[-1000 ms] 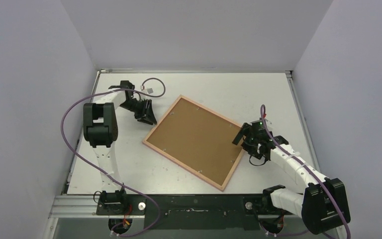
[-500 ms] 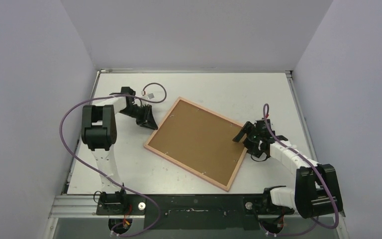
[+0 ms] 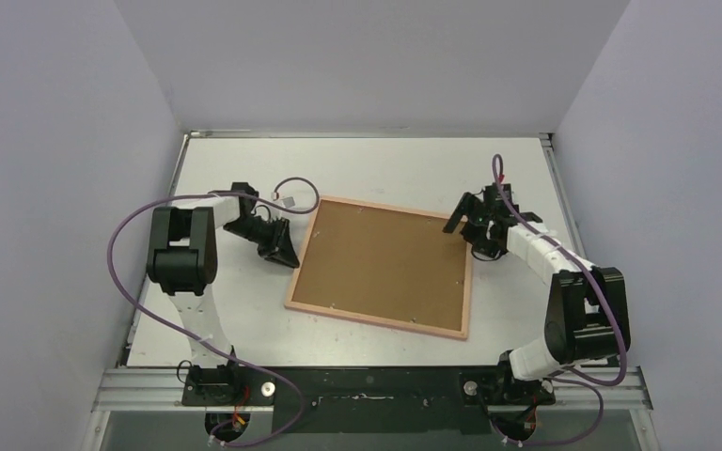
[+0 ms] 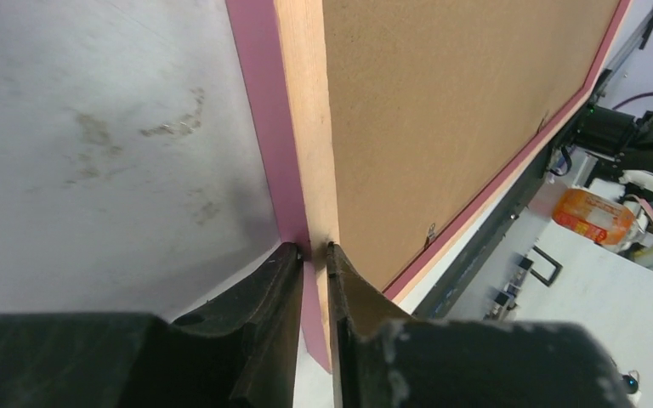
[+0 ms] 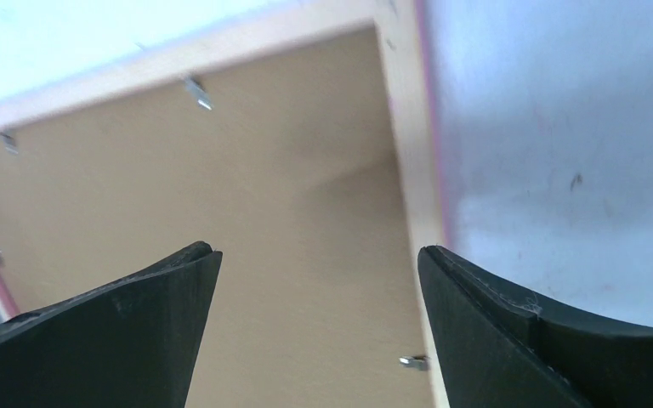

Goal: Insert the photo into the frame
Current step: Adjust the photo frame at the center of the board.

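The frame (image 3: 376, 321) lies back up on the table, its pale wood rail around a plain brown backing board (image 3: 385, 263). The photo is not in view. My left gripper (image 3: 287, 256) is shut on the frame's left rail; in the left wrist view (image 4: 313, 249) the jaws pinch the pale and pink rail (image 4: 306, 127) beside the board (image 4: 442, 110). My right gripper (image 3: 467, 233) is open over the frame's far right corner. In the right wrist view (image 5: 319, 251) it holds nothing, with the board (image 5: 289, 187) and rail (image 5: 408, 153) below it.
Small metal clips (image 5: 197, 93) sit along the board's edges. A purple cable loop (image 3: 291, 193) arches above the table (image 3: 244, 310) behind the left gripper. Grey walls close in the left, right and far sides. An orange object (image 4: 593, 214) lies beyond the table.
The frame has turned counter-clockwise and now lies nearly square to the table. My left gripper has shifted nearer with its rail. My right gripper has moved to the far right corner.
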Available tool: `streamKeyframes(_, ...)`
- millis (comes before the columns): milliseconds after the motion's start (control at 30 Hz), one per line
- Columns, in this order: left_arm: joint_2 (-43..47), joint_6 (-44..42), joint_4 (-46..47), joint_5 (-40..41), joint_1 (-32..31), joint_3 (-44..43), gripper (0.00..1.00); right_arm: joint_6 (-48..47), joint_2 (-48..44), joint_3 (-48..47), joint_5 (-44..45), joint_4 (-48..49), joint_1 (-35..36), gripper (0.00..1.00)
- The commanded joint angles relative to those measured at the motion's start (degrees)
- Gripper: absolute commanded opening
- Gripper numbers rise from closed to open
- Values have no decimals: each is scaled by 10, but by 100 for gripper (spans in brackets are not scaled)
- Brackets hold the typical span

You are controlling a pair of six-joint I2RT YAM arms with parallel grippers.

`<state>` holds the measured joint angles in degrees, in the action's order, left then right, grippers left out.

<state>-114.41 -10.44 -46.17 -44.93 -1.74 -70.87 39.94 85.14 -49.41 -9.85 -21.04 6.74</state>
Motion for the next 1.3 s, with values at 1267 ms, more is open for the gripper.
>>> streamKeyframes(1267, -96, 177, 112, -33, -6, -120, 11, 95, 375, -380, -94, 258, 350, 90)
